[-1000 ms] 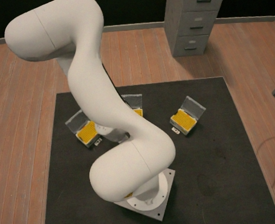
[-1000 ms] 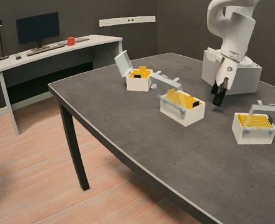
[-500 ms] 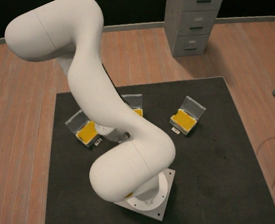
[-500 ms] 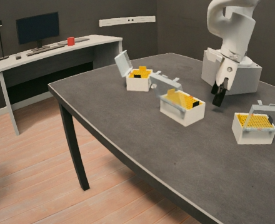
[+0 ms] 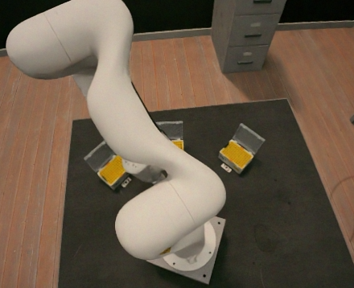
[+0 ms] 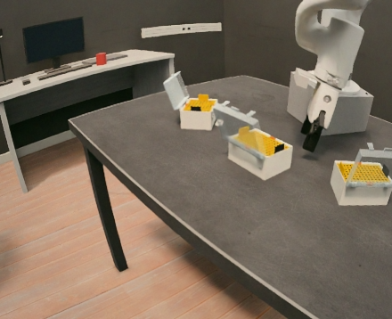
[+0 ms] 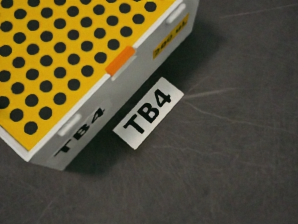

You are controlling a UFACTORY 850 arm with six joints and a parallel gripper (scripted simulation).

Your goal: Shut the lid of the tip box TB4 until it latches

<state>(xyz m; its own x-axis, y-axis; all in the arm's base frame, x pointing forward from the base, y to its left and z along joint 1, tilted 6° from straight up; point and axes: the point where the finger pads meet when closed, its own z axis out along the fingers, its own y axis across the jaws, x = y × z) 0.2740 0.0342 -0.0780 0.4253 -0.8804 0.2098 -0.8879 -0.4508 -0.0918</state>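
The tip box TB4 is white with a yellow tip rack. It is the middle one of three boxes, and my arm mostly hides it in the top view. Its lid stands open. The wrist view looks straight down on its front edge, with an orange latch tab and a white floor label TB4 just in front. My gripper is open and empty. It hangs a little above the bench just beyond the box's front side. Its fingers do not show in the wrist view.
Two other tip boxes stand flat on the dark bench with lids open, one to one side and one to the other. The robot base stands behind the gripper.
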